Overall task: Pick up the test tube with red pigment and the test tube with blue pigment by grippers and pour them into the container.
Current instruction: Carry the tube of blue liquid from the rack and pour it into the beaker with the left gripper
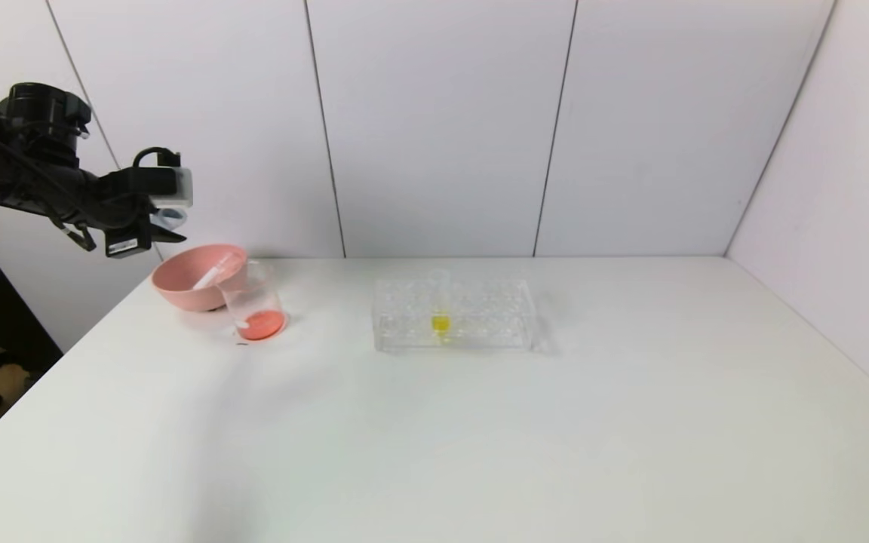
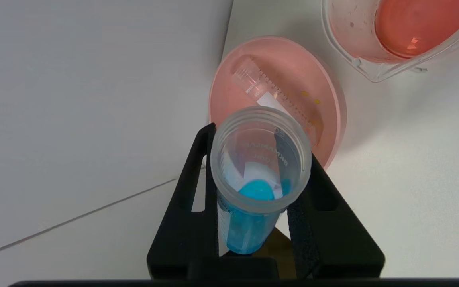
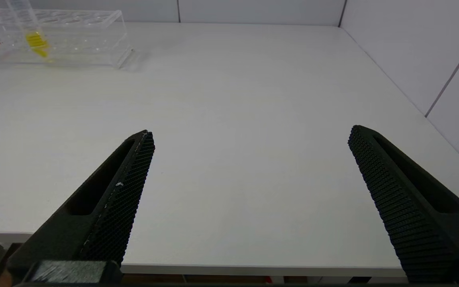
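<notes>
The left gripper (image 2: 259, 191), raised at the far left of the table (image 1: 434, 437) above the pink bowl (image 1: 178, 290), clamps the test tube with blue pigment (image 2: 253, 199) between its fingers, mouth open, blue liquid pooled at its bottom, apparently poised for pouring. The container (image 1: 255, 305), just right of the bowl and a small gap apart from it, already holds orange-red liquid; one emptied tube (image 2: 271, 97) lies discarded in the bowl, likely the red one. The right gripper (image 3: 249, 187) idles near the table's right edge, jaws spread wide and empty. Count: three tubes, including one yellow tube (image 1: 440, 320) standing in the clear rack (image 1: 480, 317), one beaker, one bowl, one rack.
</notes>
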Motion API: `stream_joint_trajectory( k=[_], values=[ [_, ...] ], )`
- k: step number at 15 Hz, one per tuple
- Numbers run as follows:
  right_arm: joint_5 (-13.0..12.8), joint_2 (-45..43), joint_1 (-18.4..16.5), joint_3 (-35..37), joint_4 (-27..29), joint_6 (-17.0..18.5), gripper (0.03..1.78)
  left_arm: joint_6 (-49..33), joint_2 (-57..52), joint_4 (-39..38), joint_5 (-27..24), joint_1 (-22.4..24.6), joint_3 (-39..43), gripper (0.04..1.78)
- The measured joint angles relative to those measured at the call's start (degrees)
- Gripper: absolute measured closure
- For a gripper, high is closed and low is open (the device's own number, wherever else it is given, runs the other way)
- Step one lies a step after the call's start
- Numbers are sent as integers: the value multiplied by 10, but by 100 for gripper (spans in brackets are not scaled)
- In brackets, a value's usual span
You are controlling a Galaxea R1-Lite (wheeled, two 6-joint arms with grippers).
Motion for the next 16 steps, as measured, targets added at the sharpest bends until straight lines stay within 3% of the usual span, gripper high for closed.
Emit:
stream_joint_trajectory(
  k=[8,16],
  values=[
    [0,0,0,0,0,0,4,12,-5,11,50,-8,1,132],
    [0,0,0,0,0,0,4,39,-6,49,56,-8,-2,132]
  ],
)
